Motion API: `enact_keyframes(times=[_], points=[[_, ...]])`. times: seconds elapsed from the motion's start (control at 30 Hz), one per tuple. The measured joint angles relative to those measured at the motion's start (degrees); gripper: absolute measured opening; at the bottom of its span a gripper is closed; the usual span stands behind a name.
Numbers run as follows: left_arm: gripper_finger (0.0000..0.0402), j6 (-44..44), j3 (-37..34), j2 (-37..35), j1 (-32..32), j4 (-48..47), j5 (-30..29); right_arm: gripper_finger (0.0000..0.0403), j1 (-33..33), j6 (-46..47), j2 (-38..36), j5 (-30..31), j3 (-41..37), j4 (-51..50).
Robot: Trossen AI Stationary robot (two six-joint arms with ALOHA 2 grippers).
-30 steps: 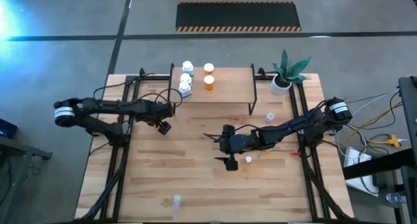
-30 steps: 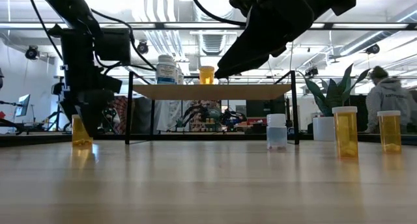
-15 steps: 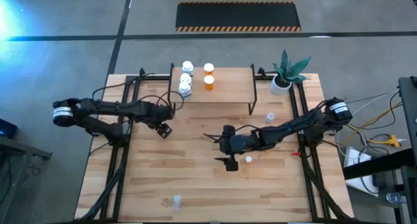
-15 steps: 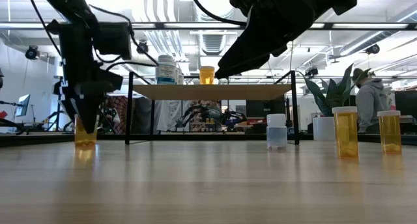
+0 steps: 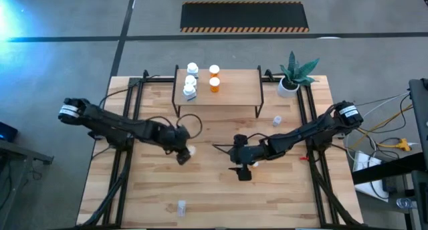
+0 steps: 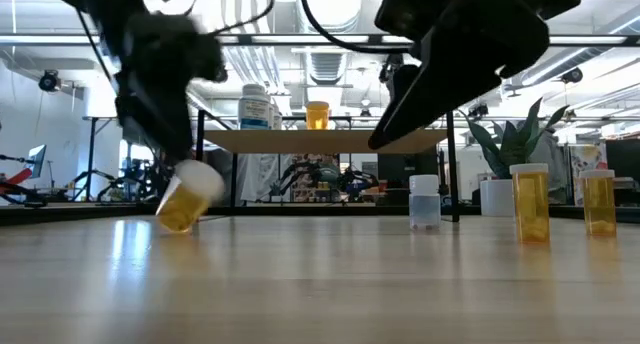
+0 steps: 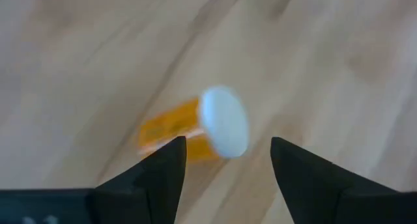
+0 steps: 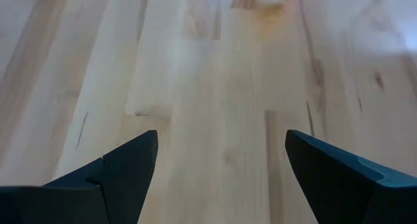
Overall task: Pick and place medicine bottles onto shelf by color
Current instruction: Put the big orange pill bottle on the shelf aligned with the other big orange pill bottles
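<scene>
- Left gripper point(image 5: 182, 154) sits mid-table, its fingers partly apart either side of one tilted orange bottle point(image 6: 187, 198); whether they clamp it cannot be told.
- Right gripper point(image 5: 242, 171) hangs spread wide over bare planks, holding nothing.
- Shelf point(image 5: 234, 89) carries five bottles: three white point(image 5: 190, 79), two orange point(image 5: 214, 83).
- Low view shows two upright orange bottles point(image 6: 530, 202) and one clear bottle point(image 6: 424, 201) on the table.

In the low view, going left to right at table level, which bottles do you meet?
Tilted orange bottle under the left arm → small clear bottle → tall orange bottle → orange bottle at the right edge.
</scene>
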Motion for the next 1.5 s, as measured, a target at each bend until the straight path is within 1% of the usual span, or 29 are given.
enact_keyframes(times=[0.17,0.27,0.4,0.5,0.63,0.7,0.8,0.9,1.0,1.07,1.13,1.17,1.27,1.37,1.43,1.5], points=[[0.0207,2.95,2.94,6.87,-1.14,10.55,-1.95,0.0327,-0.05,2.38,-0.02,0.04,-0.96,0.00],[0.0207,6.10,5.57,11.53,-1.04,13.97,-2.25,0.0327,-0.05,3.47,0.13,0.44,-2.11,0.59],[0.0207,10.21,10.37,17.40,-0.23,14.37,-2.93,0.0327,0.21,5.53,0.47,2.93,-4.80,3.90],[0.0207,11.48,13.66,20.60,-0.10,14.25,-3.17,0.0327,0.79,6.17,0.67,4.46,-8.05,9.58],[0.0207,15.64,16.49,23.75,-0.22,14.41,-3.10,0.0327,1.26,6.32,0.67,4.50,-11.51,16.58],[0.0207,17.78,17.37,24.87,0.02,14.44,-3.36,0.0327,1.20,6.38,0.67,4.54,-11.96,17.39],[0.0207,20.82,19.18,25.34,0.48,12.09,-2.71,0.0327,0.62,5.95,0.67,4.61,-11.96,17.82],[0.0207,22.87,21.38,22.45,0.33,6.19,-2.97,0.0327,-0.18,4.20,1.02,4.74,-11.96,19.61],[0.0207,22.76,22.09,17.32,-0.95,-2.16,-5.62,0.0327,-0.88,4.13,2.11,4.70,-11.89,23.97],[0.0207,22.21,20.44,13.53,-2.71,-6.64,-9.17,0.0327,-1.01,3.82,3.14,4.69,-11.15,25.66],[0.0207,19.66,17.36,9.99,-4.80,-10.60,-13.11,0.0327,-0.97,2.06,4.85,4.71,-9.92,27.84],[0.0207,17.21,15.09,8.18,-5.94,-10.88,-14.66,0.0327,-0.91,0.94,5.96,4.73,-9.40,28.88],[0.0207,9.39,7.06,3.02,-7.74,-9.18,-16.18,0.0326,-0.79,-0.47,10.89,5.78,-7.33,34.07],[0.0207,4.98,-2.16,-0.59,-8.81,-1.45,-16.43,0.0326,-0.81,0.38,16.38,8.84,-3.51,35.46],[0.0207,4.72,-8.24,-2.29,-9.36,7.41,-16.41,0.0326,-0.69,1.68,19.81,11.29,-0.48,34.97],[0.0207,5.93,-13.65,-2.54,-9.72,17.15,-16.35,0.0326,-0.46,2.97,23.02,12.59,2.77,35.02]])
